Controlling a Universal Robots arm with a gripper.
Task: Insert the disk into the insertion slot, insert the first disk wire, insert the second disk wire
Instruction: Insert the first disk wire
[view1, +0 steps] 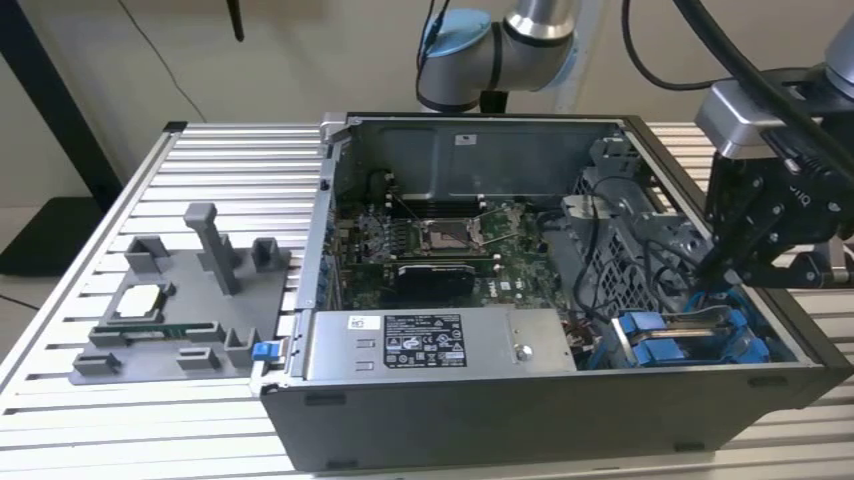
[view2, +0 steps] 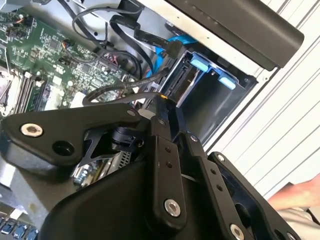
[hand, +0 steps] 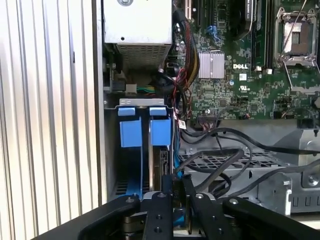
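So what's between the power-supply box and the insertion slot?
A bundle of red, black and yellow wires crosses the gap between the power-supply box and the insertion slot, seen in the first wrist view.

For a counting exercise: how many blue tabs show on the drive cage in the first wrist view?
4, in two side-by-side pairs: one pair of blue tabs beside the case wall, the other nearer the motherboard. The gripper may hide more.

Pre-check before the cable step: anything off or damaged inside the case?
Nothing looks damaged or spilled. Only loose black cables draped over the metal cage beside the blue-railed drive slot, near the gripper.
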